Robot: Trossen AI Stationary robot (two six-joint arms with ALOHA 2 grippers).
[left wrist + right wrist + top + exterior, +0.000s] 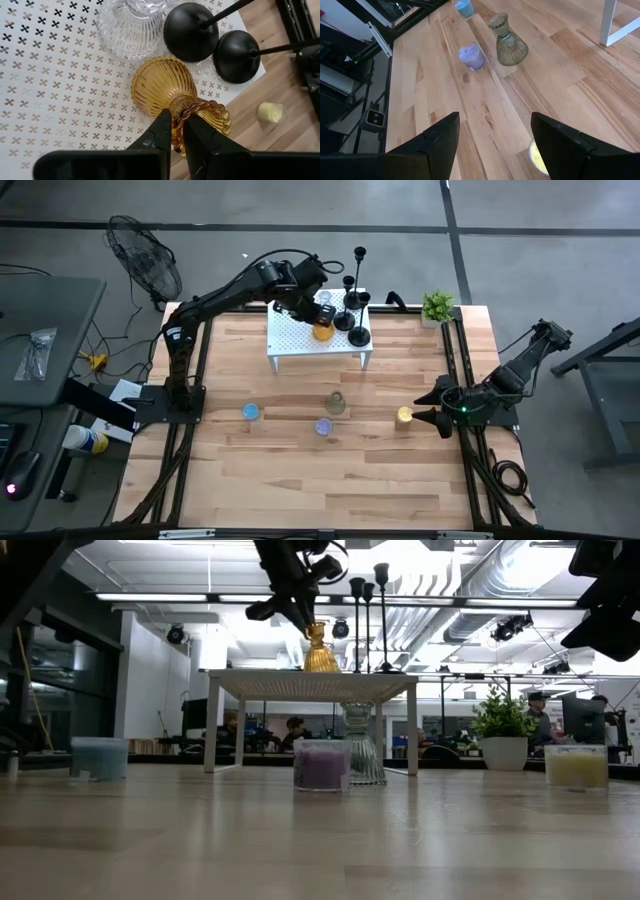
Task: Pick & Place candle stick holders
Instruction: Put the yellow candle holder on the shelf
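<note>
An amber ribbed glass holder (161,90) stands on the white perforated stand (300,340) at the far middle of the table, and also shows in the low view (320,652). My left gripper (177,135) is shut on its top. Beside it on the stand are a clear glass holder (131,25) and three slim black candlesticks (368,620), standing on their round bases (191,31). My right gripper (495,145) is open and empty at the table's right side, next to a yellow candle glass (404,415). My left gripper pinches the amber holder's wavy top rim (192,109) between its two fingers. The fingers come from above, slanting down. The holder stands upright with its wide base at the stand's top (320,668); I cannot tell whether the base touches it.
On the wood table stand a blue candle glass (250,412), a purple candle glass (323,426) and a grey-green ribbed glass holder (336,403). A small green potted plant (437,307) stands at the far right. People sit in the room behind.
</note>
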